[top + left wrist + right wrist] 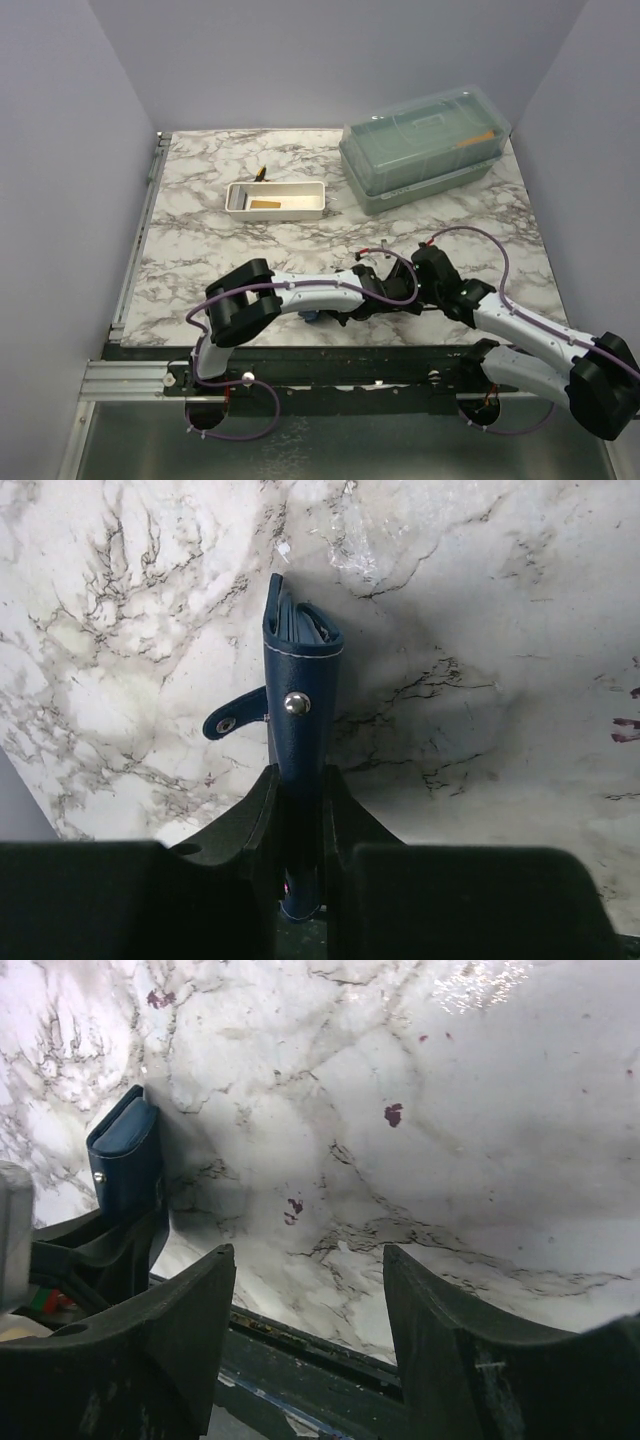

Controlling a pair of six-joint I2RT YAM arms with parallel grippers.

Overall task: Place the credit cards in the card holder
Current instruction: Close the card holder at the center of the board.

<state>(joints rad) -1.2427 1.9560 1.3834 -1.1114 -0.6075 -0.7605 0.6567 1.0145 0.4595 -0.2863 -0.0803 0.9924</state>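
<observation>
Starting at the left of the overhead view, the white tray (275,214) sits toward the back of the marble table (190,260) with one orange-tan credit card (266,204) lying flat inside it. There's also a small dark-and-yellow thing (261,173) just behind the tray, too tiny to call. Neither arm is anywhere near that stuff. The left arm reaches across the near edge toward the middle, and the left gripper (300,790) has its jaws pinching the card holder (300,680) by one end. The wallet is folded shut and stands on edge, its long axis running straight out from the fingers. The snap strap hangs loose off the side, and the pocket edges show at the far end. So the holder is off the table or barely on it, can't tell which, and it's closed, which looks like the real snag. Moving right, the right gripper (305,1270) has its jaws spread wide with nothing between them. From its wrist camera the holder sits off to the left of the jaws, near but not between them. The right arm is the free one and close to the holder. It'd probably need to swing left to pry it open, or go way back-left for the card. Far right-rear is the green lidded box (420,165), just to the right of the white tray.
</observation>
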